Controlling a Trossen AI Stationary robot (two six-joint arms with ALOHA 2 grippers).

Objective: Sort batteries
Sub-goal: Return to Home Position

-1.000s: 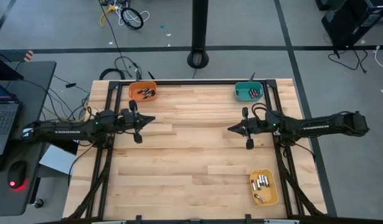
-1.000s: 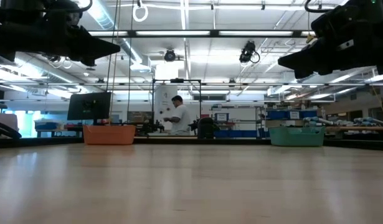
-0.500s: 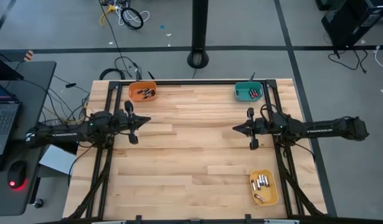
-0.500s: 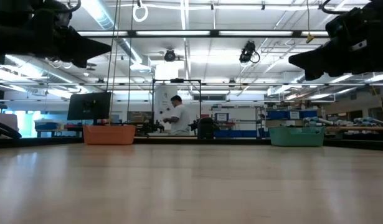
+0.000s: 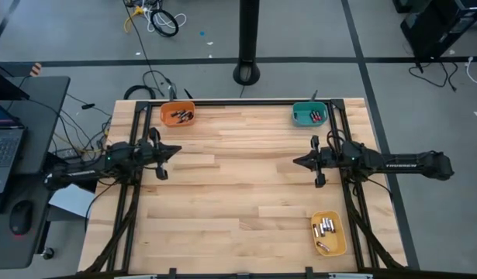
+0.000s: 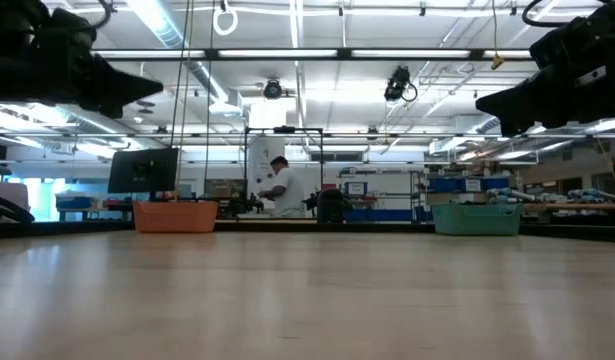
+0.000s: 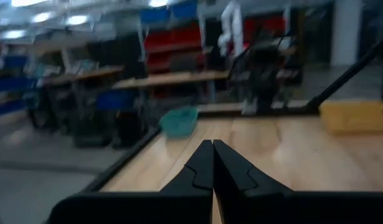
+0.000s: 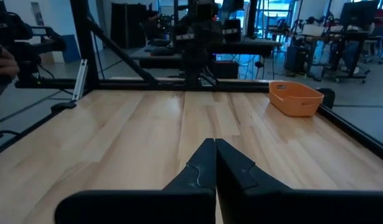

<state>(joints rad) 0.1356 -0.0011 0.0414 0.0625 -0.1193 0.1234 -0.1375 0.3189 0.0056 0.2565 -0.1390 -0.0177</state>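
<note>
Your left arm reaches in nearly level from the left edge of the tabletop (image 5: 238,186). The left gripper (image 5: 170,150) hangs over the left part of the wood and points across toward the right edge. In its wrist view the two fingers (image 7: 200,169) are pressed together with nothing between them. Your right arm mirrors that pose from the right edge. The right gripper (image 5: 298,162) points toward the left edge, and its fingers (image 8: 203,165) are likewise closed on nothing. In the low view the left gripper (image 6: 152,88) and the right gripper (image 6: 484,100) sit high above the tabletop, well apart from each other.

The batteries (image 5: 180,116) lie inside the bins. A few dark ones rest in the orange bin (image 5: 164,113) at the far edge toward the left corner, just beyond your left gripper. A few more (image 5: 316,116) sit in the teal bin (image 5: 297,116) at the far edge toward the right corner. The silvery ones (image 5: 326,229) are in the yellow bin (image 5: 341,232) by the right edge near the near corner.
</note>
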